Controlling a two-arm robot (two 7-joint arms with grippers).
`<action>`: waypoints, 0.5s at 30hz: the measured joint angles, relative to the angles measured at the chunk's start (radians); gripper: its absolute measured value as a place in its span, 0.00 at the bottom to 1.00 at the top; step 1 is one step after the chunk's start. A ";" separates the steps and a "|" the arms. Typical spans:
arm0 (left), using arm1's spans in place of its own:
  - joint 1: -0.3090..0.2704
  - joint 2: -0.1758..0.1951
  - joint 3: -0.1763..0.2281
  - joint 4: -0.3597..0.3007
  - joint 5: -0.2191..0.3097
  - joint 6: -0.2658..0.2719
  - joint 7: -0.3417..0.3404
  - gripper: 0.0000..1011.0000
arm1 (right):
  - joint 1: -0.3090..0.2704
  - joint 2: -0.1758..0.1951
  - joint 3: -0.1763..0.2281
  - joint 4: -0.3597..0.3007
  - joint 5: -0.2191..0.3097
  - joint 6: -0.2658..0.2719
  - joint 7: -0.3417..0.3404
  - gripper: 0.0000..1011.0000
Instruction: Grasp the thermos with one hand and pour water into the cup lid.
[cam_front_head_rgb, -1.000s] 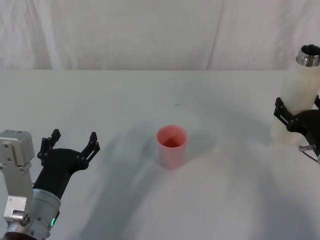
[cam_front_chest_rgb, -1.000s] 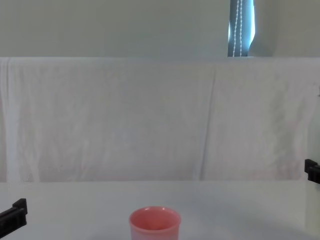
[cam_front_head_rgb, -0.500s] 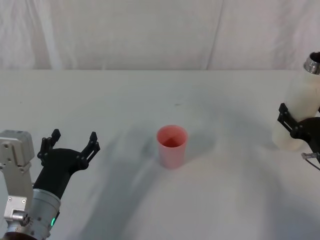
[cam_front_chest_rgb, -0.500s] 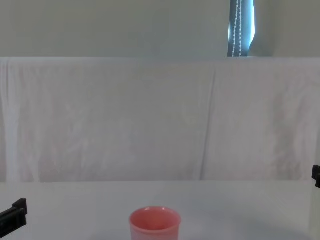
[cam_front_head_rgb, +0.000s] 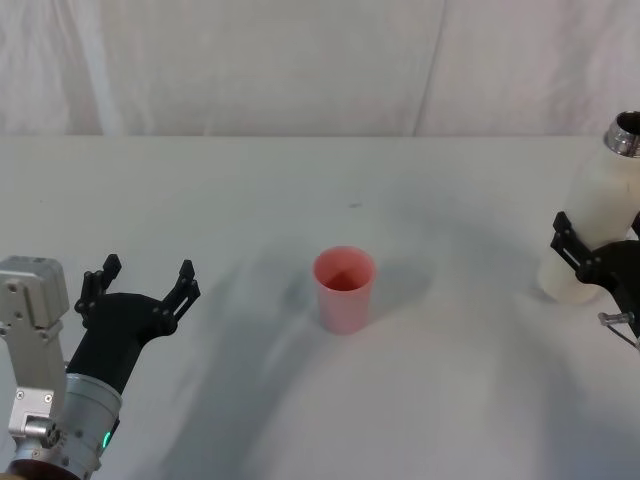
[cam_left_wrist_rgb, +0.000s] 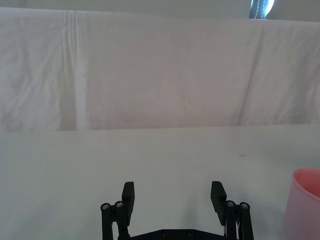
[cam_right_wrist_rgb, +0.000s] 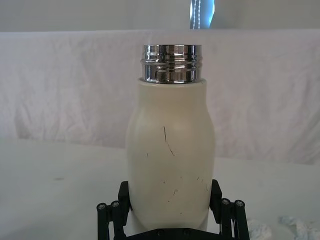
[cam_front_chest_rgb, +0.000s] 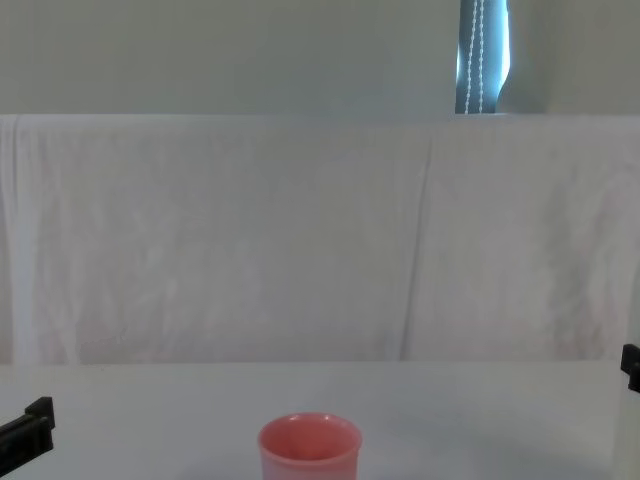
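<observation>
Head view: one pink cup lid (cam_front_head_rgb: 344, 290) mid-worktop (cam_front_head_rgb: 300, 190), contents hard to make out. One thermos (cam_front_head_rgb: 592, 235) at far right, uncapped, partly cut off, clamped by the right gripper (cam_front_head_rgb: 590, 262). Left gripper (cam_front_head_rgb: 141, 285) idle near left, fingers spread, empty.
Right wrist view: fingers flank the thermos's lower body.
Chest view: cup lid's top at bottom edge.

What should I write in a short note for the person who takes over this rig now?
Right gripper: jaws shut on the thermos at the table's right edge, upright, neck uncapped.
Left gripper: jaws open and empty, parked near left.
Cup lid: upright mid-table, apart from both grippers.
Done: thermos grasped.
Left: set it down and let go. No stream is visible.
</observation>
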 joint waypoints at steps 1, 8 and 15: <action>0.000 0.000 0.000 0.000 0.000 0.000 0.000 0.99 | 0.001 -0.001 -0.001 0.006 0.001 -0.005 0.001 0.95; 0.000 0.000 0.000 0.000 0.000 0.000 0.000 0.99 | 0.011 -0.001 -0.005 0.025 0.000 -0.017 0.002 0.95; 0.000 0.000 0.000 0.000 0.000 0.000 0.000 0.99 | 0.021 0.000 -0.009 0.043 -0.005 -0.022 0.002 0.95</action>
